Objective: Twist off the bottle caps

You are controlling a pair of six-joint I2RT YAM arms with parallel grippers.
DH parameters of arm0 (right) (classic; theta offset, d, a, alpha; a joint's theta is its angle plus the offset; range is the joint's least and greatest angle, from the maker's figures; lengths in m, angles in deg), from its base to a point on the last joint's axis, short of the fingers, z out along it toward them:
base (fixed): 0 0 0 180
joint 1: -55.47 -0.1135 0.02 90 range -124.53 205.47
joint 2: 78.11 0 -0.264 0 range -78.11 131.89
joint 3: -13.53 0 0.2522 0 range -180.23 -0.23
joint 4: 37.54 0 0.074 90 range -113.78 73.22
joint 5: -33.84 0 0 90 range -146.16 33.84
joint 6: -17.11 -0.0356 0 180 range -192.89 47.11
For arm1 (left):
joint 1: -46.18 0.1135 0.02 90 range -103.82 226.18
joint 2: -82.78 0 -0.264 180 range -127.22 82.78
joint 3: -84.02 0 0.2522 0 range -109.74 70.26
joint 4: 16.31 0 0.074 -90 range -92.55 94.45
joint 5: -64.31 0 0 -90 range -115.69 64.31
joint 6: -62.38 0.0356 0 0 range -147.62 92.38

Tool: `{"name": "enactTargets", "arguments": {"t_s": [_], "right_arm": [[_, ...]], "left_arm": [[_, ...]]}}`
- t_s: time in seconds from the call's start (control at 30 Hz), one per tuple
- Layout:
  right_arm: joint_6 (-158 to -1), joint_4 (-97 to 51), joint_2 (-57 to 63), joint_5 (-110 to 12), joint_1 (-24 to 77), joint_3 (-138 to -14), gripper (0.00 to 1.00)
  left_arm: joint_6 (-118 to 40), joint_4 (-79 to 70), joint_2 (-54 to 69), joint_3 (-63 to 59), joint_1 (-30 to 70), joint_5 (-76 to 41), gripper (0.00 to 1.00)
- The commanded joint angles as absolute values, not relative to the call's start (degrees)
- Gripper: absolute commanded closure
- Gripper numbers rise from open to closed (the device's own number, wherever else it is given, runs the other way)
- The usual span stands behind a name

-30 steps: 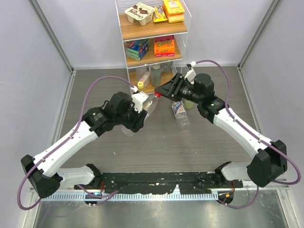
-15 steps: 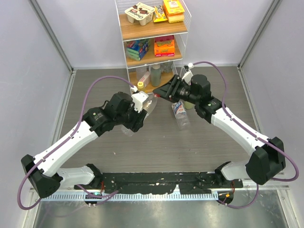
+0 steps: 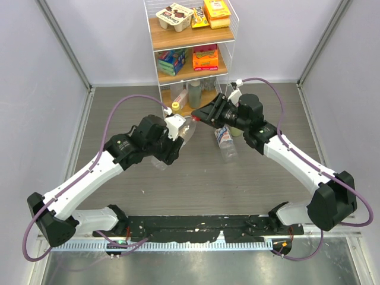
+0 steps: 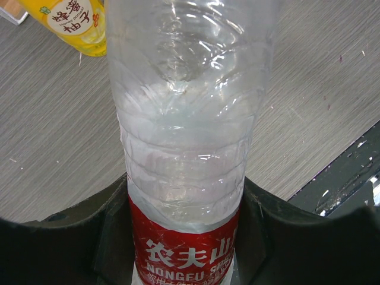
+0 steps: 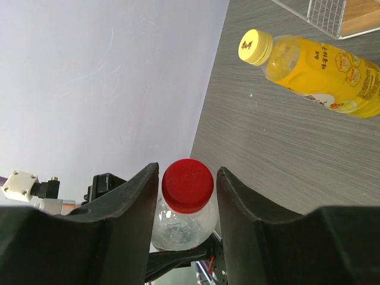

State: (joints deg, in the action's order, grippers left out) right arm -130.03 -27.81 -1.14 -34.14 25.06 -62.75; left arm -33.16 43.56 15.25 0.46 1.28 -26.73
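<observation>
Top external view: the left gripper (image 3: 177, 135) holds a clear plastic bottle with a red label (image 3: 187, 130) tilted over the grey wood-grain table (image 3: 196, 184), its neck pointing toward the right gripper (image 3: 202, 115). The small round red plastic screw cap (image 3: 194, 119) sits on the bottle's neck, between the two grippers and in front of the white wire rack with wooden shelves (image 3: 190, 37). A second clear plastic bottle with a blue-and-white label (image 3: 225, 142) lies on its side on the table, just beside the right arm's wrist.

Left wrist view: the black fingers (image 4: 101, 231) are pressed against both sides of the red label, clamping the bottle's body.

Right wrist view: the right gripper's fingers (image 5: 127, 225) stand one on each side of the red cap, very near its rim. They do not press on it yet. A yellow-orange juice bottle (image 5: 320, 74) with a yellow screw cap (image 5: 255, 46) stands upright on the table beyond, near a corner of the rack and well apart from the red cap.
</observation>
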Motion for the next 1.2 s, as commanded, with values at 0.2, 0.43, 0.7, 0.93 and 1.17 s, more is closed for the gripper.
{"name": "enactTargets", "arguments": {"t_s": [0.2,0.43,0.7,0.93,1.17], "right_arm": [[-130.6,-31.5,-2.0,-34.5,24.5,-62.7,0.66],[-129.2,-31.6,-1.7,-33.4,24.4,-63.3,0.98],[-125.9,-30.7,-2.8,-31.0,24.5,-66.4,0.98],[-124.5,-32.1,-5.0,-28.7,24.5,-67.6,0.98],[-123.7,-37.1,-8.2,-25.1,24.5,-67.2,0.98]], "left_arm": [[-32.9,42.4,15.3,0.3,1.0,-27.4,0.79],[-33.2,42.4,15.1,0.0,0.9,-27.4,0.80],[-34.2,42.6,15.8,-2.3,0.9,-26.5,0.83],[-35.7,41.8,17.1,-4.8,0.8,-22.3,0.88],[-38.4,42.7,16.9,-9.9,0.9,-15.5,0.90]]}}
